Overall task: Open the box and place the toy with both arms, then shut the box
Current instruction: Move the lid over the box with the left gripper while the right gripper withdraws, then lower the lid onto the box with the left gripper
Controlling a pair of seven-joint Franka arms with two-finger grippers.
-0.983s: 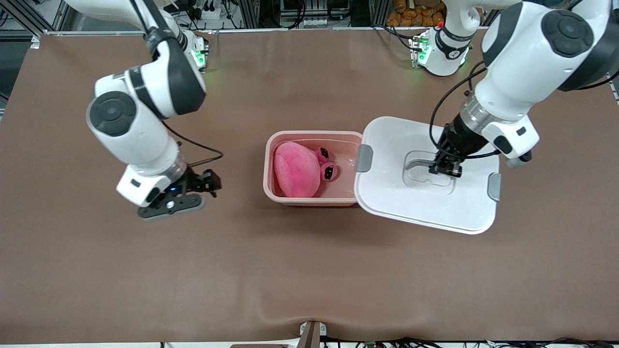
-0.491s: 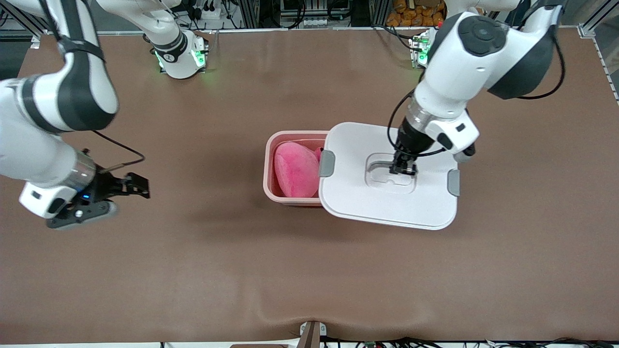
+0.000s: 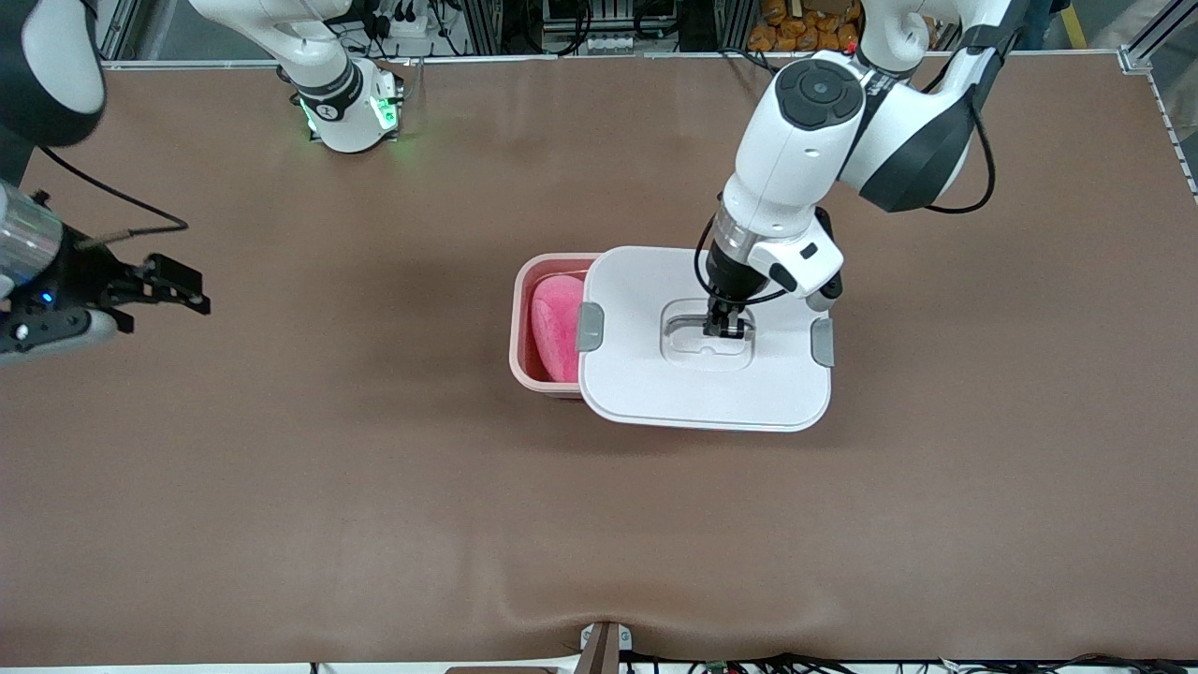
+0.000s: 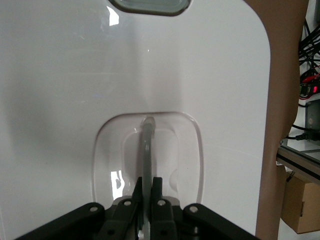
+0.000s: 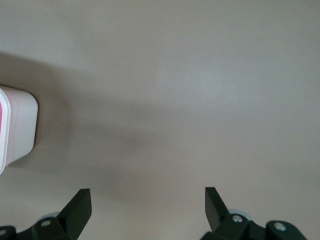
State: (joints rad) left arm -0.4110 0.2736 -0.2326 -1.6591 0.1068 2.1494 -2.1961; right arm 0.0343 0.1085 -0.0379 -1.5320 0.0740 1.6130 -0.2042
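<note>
The pink box (image 3: 522, 328) stands mid-table with the pink plush toy (image 3: 554, 323) inside it; only part of the toy shows. The white lid (image 3: 697, 388) with grey side clips covers most of the box, leaving the end toward the right arm's end of the table uncovered. My left gripper (image 3: 727, 328) is shut on the lid's clear handle (image 4: 147, 145) and holds the lid over the box. My right gripper (image 3: 178, 285) is open and empty above the table at the right arm's end; its wrist view shows a corner of the box (image 5: 15, 130).
The brown table cloth (image 3: 374, 487) lies around the box. The two arm bases stand along the table's edge farthest from the front camera. A cardboard carton (image 4: 300, 207) shows off the table edge in the left wrist view.
My left gripper has carried the lid sideways over the box, covering most of the toy. My right arm has drawn away from the box toward its end of the table.
</note>
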